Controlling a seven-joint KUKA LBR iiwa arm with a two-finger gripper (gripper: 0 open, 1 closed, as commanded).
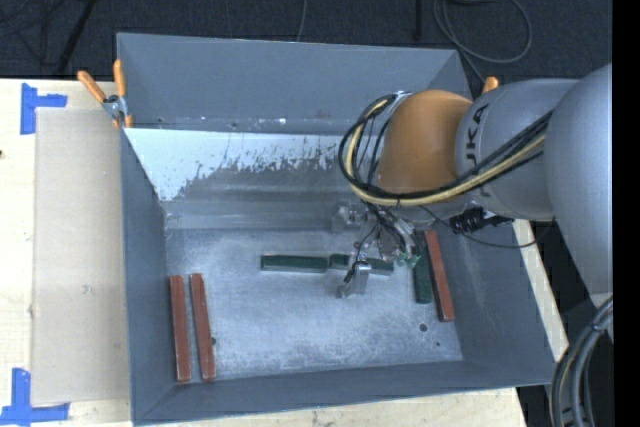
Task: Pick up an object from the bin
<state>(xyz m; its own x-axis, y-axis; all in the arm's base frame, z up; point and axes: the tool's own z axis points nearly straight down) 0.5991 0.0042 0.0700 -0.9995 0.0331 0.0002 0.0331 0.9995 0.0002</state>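
Near the middle of the bin's (145, 245) floor lay a dark green bar (295, 263), flat and running left to right, and your gripper (352, 277) was low at its right end, touching it or nearly so. Whether it was clamped on that end or released, you could not tell; the wrist hid the contact. The bar looked stiff, slim and light, probably smooth-sided, so it would likely have pivoted if taken by the tip. A hold nearer its middle, across the narrow width, would have been steadier. Two reddish-brown bars (190, 325) lay side by side at the left, and a green and brown pair (432, 277) sat just right of the gripper.
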